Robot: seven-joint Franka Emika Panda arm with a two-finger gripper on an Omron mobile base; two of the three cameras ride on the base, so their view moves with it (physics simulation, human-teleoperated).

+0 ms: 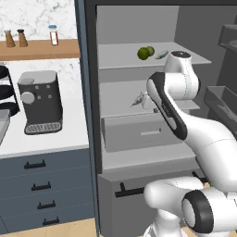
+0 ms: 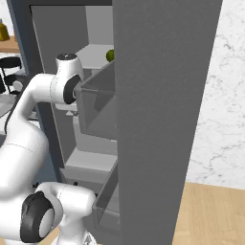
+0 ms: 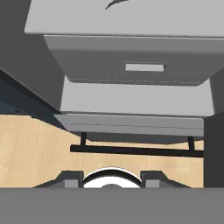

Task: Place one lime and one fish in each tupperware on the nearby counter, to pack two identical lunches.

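Two limes [image 1: 146,52] lie close together on the top shelf of the open fridge, and one of them peeks out as a lime [image 2: 110,56] in the right base view. A small pale fish [image 1: 161,54] lies just right of them. Another fish [image 1: 138,99] rests on the middle shelf, right beside my white hand, and its tail shows as a dark streak [image 3: 116,3] at the top of the hand view. My gripper [image 3: 111,177] points down past the fridge drawer, open, with nothing between its fingertips [image 3: 72,177]. My forearm hides the fingers in the left base view. The tupperware is out of view.
A grey drawer [image 3: 131,65] sits under the middle shelf. The open fridge door [image 2: 162,119] with its bins [image 1: 222,102] stands to the right. A coffee machine [image 1: 40,102] stands on the counter at left, and a grey shape [image 1: 3,125] is cut off there.
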